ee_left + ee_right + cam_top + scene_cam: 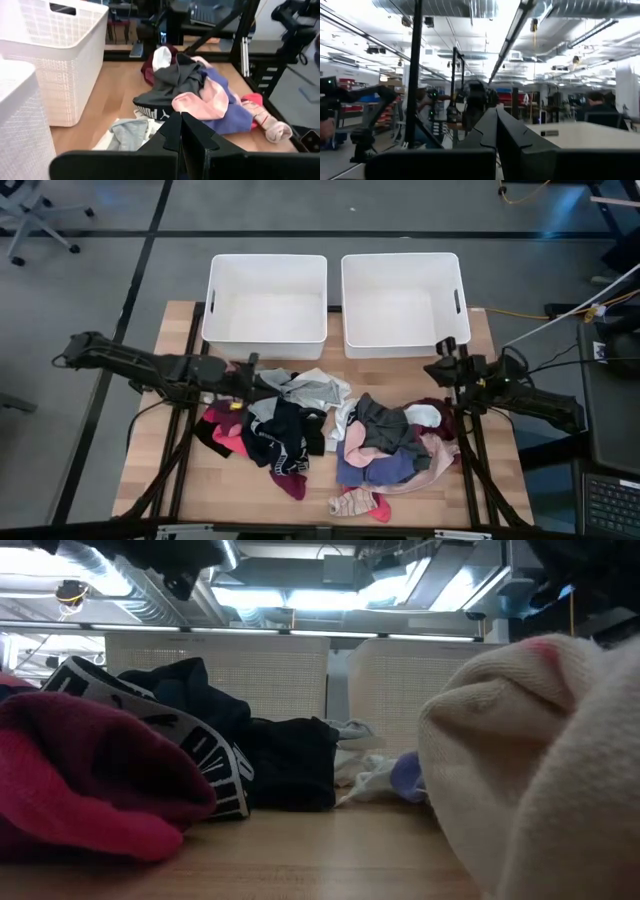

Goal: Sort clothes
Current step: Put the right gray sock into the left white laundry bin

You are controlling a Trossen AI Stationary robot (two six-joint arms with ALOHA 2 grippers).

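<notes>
Clothes (pixel 330 435) heaped on table (pixel 150 450) in high view, in front of two white bins (pixel 265 298), apart from them. Left gripper (pixel 256 370) at heap's left edge, high over grey garment (pixel 312 387); right gripper (pixel 440 361) beside right bin, near heap. Low view: red cloth (pixel 90 780), black garment (pixel 290 760), cream sock (pixel 530 760) lying on wood. Left wrist view: fingers (pixel 172 132) pressed together above pile. Right wrist view: fingers (pixel 487 130) pressed together, pointing to room.

Clothes (pixel 330 430) heap across the table's (pixel 165 480) middle. Two bins (pixel 265 298) block twelve o'clock. Bare wood lies open at seven and five o'clock.
</notes>
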